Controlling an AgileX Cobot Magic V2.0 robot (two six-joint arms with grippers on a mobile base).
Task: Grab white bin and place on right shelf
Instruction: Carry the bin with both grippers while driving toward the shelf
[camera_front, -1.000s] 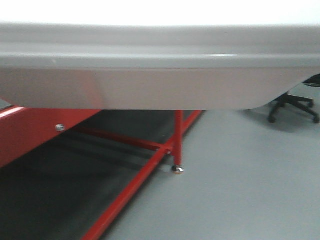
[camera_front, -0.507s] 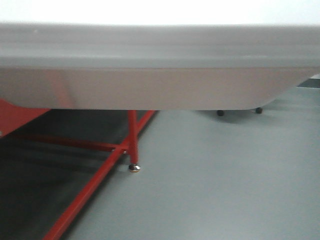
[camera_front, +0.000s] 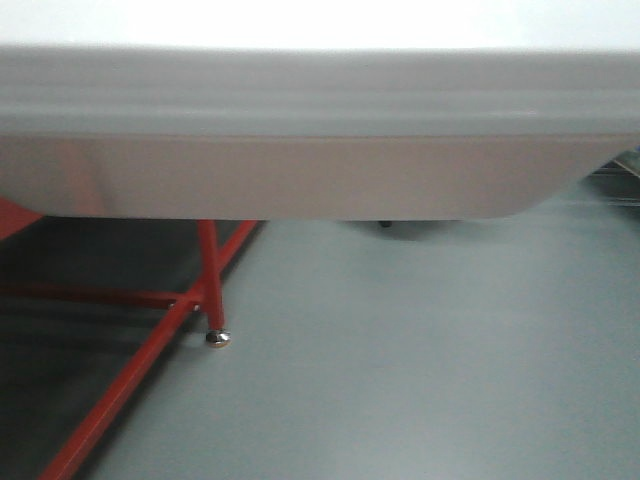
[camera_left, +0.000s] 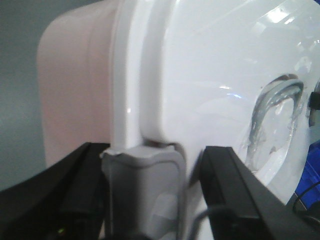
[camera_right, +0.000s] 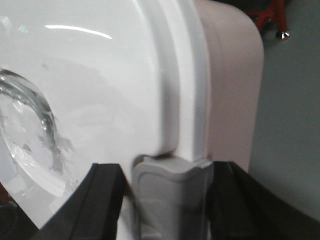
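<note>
red leg (camera_front: 211, 280) shifted left | left pincer (camera_left: 152, 167), right pincer (camera_right: 167, 172) clamp white bin (camera_front: 320, 175)

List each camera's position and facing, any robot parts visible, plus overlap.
Front: low behind the bin, facing forward under it at floor and red frame; no robot parts.
Left wrist: on the left arm, facing the bin's lid edge; left tool straddles a grey latch.
Right wrist: mirrored; right tool straddles the other latch.
Shared: all three see the bin.

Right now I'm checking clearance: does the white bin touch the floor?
No, the white bin sits well above the grey floor, with open space beneath.
</note>
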